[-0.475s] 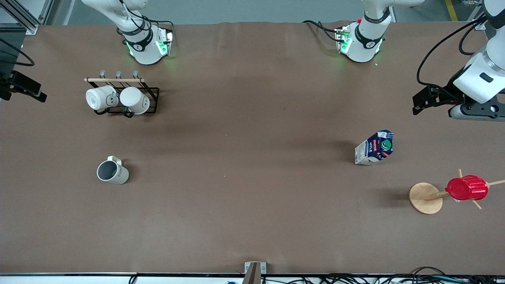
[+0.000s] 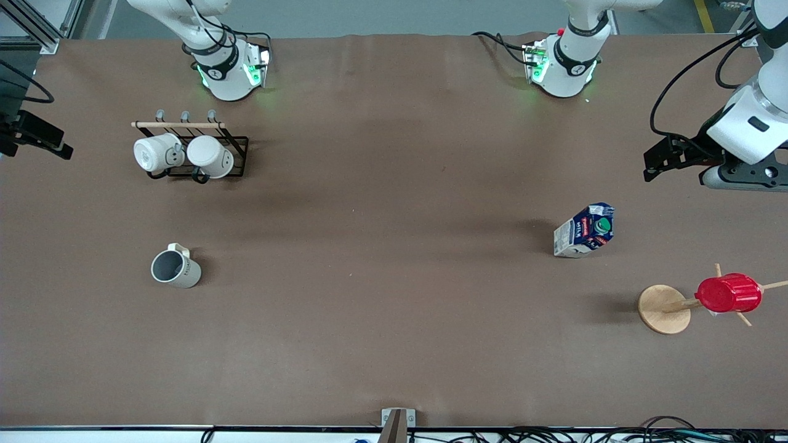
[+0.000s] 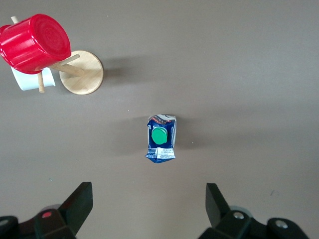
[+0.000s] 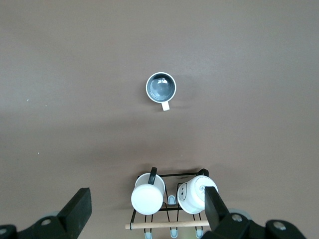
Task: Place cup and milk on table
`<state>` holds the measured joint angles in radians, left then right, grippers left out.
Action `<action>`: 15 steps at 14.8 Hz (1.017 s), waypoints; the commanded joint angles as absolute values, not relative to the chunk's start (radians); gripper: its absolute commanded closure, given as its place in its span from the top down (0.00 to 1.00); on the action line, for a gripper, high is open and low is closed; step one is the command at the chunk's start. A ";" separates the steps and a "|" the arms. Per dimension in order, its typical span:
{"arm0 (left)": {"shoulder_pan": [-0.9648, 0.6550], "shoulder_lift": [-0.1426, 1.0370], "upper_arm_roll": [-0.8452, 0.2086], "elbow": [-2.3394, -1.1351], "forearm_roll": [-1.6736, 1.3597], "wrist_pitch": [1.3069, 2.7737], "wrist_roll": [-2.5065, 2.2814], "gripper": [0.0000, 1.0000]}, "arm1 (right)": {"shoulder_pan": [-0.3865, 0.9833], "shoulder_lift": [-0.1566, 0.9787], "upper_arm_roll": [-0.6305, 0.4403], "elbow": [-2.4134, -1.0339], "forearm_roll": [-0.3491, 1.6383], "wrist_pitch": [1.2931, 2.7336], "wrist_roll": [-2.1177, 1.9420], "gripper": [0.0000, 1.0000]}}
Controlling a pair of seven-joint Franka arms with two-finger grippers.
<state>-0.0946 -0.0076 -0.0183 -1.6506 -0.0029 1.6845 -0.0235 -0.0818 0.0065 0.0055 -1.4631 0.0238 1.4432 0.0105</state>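
The cup (image 2: 175, 269) stands upright on the table (image 2: 381, 307) toward the right arm's end, nearer the front camera than the wire rack (image 2: 203, 151) with its two white mugs (image 2: 159, 152). It sits well clear of the right gripper (image 4: 144, 211), whose jaws are spread wide and hold nothing; in the right wrist view the cup lies ahead of the open jaws, past the rack. It looks like glazed ceramic: stiff, fairly light, smooth and breakable, so a hold across the rim wall, away from the small handle, seems safest. Faint dark lettering shows on its side but cannot be read.

The milk (image 2: 585, 230) stands on the table toward the left arm's end, its green cap facing up, near the wooden stand (image 2: 663, 309) carrying the red ribbed cup (image 2: 728, 293). The left gripper (image 3: 148, 204) is up above the table with jaws wide and empty, the carton ahead of them and roughly centred between. Thin card will dent, so a gentle squeeze across the flat sides below the gable is wise. "Milk" can just be made out on its side; the brand cannot.
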 commanded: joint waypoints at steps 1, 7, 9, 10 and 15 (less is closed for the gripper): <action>-0.100 0.000 -0.014 -1.641 0.012 1.689 -0.029 1.00 | -0.081 -0.002 0.006 -1.466 0.012 1.436 0.003 1.00; -0.101 0.005 -0.014 -1.641 0.012 1.689 -0.029 1.00 | -0.081 0.008 0.005 -1.471 0.014 1.446 0.002 1.00; -0.101 0.008 -0.014 -1.641 0.014 1.690 -0.029 1.00 | -0.081 0.026 0.005 -1.489 0.012 1.463 0.002 1.00; -0.101 0.009 -0.014 -1.641 0.014 1.690 -0.029 1.00 | -0.080 0.037 0.005 -1.508 0.012 1.485 0.002 1.00; -0.101 0.009 -0.014 -1.649 0.014 1.690 -0.029 1.00 | -0.077 0.060 0.006 -1.683 0.012 1.686 0.002 1.00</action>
<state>-0.0946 0.0081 -0.0183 -1.6516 -0.0029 1.6848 -0.0235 -0.0808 0.0774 0.0057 -1.6062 0.0237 1.6279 0.0096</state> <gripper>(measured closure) 0.000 0.000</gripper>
